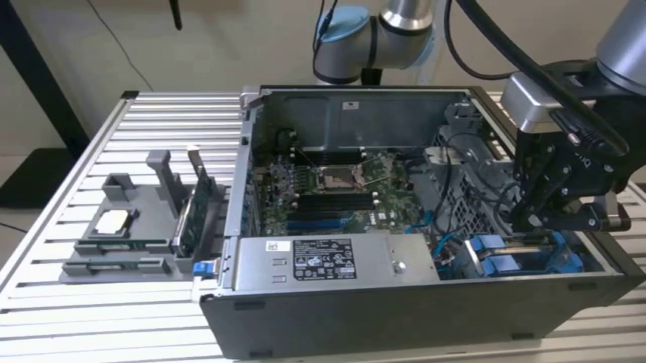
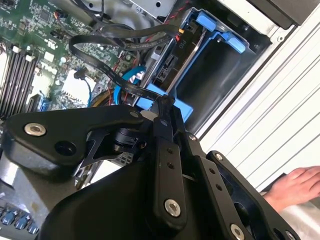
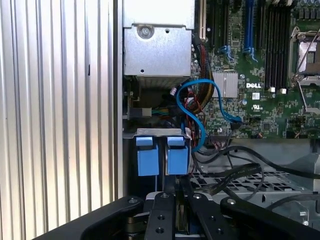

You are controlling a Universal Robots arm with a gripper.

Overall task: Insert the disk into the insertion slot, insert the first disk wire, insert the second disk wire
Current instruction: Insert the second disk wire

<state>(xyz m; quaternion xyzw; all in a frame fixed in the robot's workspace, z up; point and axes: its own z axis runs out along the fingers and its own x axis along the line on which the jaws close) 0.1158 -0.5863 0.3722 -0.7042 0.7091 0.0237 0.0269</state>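
Black linkage bars of the gripper (image 3: 172,197) fill the near edge of the first wrist view, converging just below 2 bright blue plastic carrier tabs (image 3: 162,156) that sit side by side at the mouth of the grey metal drive cage with its perforated wall (image 3: 235,182). In the second wrist view the gripper (image 2: 164,102) narrows to a tip against a blue carrier edge, beside a flat black ribbon-like cable (image 2: 107,70); the fingers look drawn together there, though whether they pinch the cable or merely touch it I cannot tell.

From the exterior view, the gripper (image 1: 545,219) hangs over the cage at the case's corner on the exterior view's right, where the flat silver-grey disk in its blue carrier frame (image 1: 520,257) appears seated in the insertion slot (image 1: 565,261). A thin blue data cable (image 3: 197,107) loops from the green motherboard (image 3: 260,65) toward the carrier tabs. The open dark grey computer case (image 1: 404,318) rests on a ribbed aluminium table (image 1: 151,121), with a grey parts holder (image 1: 131,234) on the exterior view's left. A person's hand (image 2: 292,185) lies on the table beside the case.
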